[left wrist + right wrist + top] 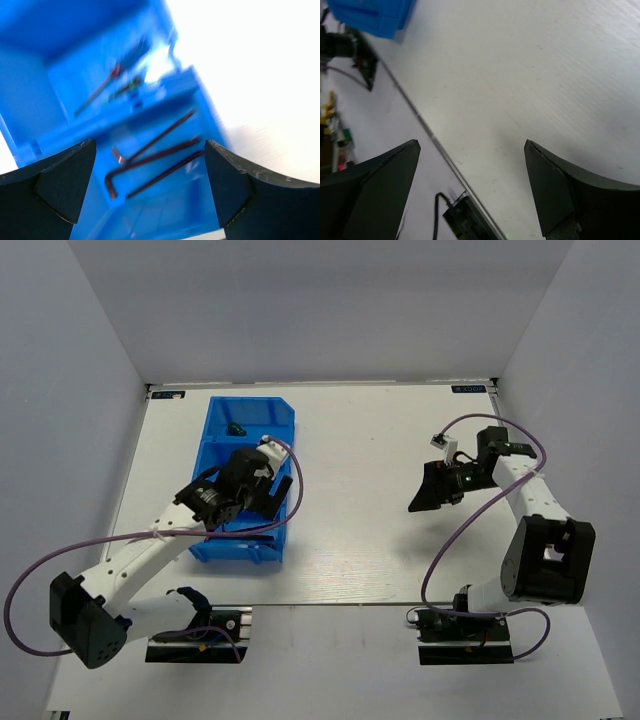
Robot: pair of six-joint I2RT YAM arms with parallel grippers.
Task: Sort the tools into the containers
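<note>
Over the blue bin (pixel 262 418), my left pincer (pixel 275 498) gapes wide, empty; hex keys (pixel 152 159) lie in the compartment below, thin screwdriver (pixel 107 82) in the next. My right pincer (pixel 470 175) is wide open, empty, above the worktop (pixel 530 75), where no tools show. Sorting looks about done.

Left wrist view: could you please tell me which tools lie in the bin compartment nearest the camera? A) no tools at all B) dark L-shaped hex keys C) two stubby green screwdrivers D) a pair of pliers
B: three dark L-shaped hex keys lie side by side in the near compartment of the blue bin, while a thin screwdriver lies beyond the divider.
</note>
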